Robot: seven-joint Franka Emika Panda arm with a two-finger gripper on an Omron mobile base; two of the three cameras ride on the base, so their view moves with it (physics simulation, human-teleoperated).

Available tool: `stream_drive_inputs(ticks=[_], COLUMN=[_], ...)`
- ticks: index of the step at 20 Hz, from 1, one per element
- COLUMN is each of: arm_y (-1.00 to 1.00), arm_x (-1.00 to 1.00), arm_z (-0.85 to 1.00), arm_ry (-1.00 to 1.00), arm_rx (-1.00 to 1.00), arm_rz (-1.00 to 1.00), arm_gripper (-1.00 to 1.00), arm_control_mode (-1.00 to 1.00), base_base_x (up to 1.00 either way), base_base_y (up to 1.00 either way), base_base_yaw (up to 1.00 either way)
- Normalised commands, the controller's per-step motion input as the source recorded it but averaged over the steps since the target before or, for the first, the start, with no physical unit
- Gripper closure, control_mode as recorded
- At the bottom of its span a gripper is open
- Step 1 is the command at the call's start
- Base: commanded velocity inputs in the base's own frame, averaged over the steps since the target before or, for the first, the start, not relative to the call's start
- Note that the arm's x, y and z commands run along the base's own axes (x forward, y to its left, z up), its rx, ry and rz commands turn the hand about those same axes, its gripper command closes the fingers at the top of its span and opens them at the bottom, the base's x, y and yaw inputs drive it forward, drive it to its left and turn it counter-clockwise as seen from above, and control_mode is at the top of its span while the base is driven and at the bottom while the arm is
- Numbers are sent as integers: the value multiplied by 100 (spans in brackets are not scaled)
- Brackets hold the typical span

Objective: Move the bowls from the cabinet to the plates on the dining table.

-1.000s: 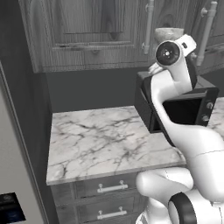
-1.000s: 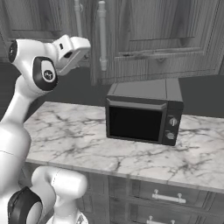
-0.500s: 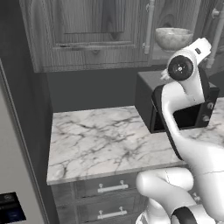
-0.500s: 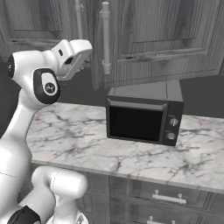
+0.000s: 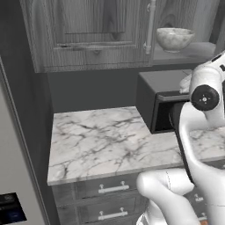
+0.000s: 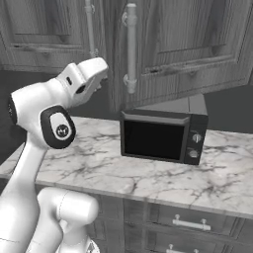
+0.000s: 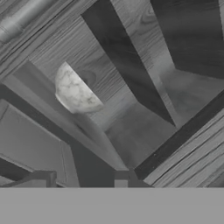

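You were in a home kitchen, and a rendered one. Grey wood-grain wall cabinets (image 5: 88, 35) with panelled doors and long silver bar handles (image 6: 131, 47) hung over a white marble worktop (image 5: 110, 140) veined in grey. A black microwave (image 6: 163, 133) stood on that worktop toward its back edge, with knobs beside its dark door. Under the worktop's front edge ran grey drawers (image 5: 110, 189) with small silver pulls. One cabinet stood open, and a marble-look bowl (image 5: 174, 38) sat on its shelf. A tall dark panel (image 5: 17, 110) closed off the worktop's left end.
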Motion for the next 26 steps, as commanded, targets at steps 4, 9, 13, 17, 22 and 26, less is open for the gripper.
stream_drive_inputs(ticks=[4,9,13,17,22,26], arm_y=[-93,-100,-100,-100,-100,-100], arm_x=[-61,-56,-53,-51,-48,-33], arm_z=[-12,-13,-28,-23,-26,-11], arm_ry=[-1,-1,0,0,0,0], arm_rx=[0,0,0,0,0,0], arm_rz=[0,0,0,0,0,0], arm_gripper=[-100,-100,-100,-100,-100,-100], arm_control_mode=[-100,-100,-100,-100,-100,-100], base_base_x=[0,0,0,0,0,0], base_base_y=[0,0,0,0,0,0], base_base_yaw=[0,0,0,0,0,0])
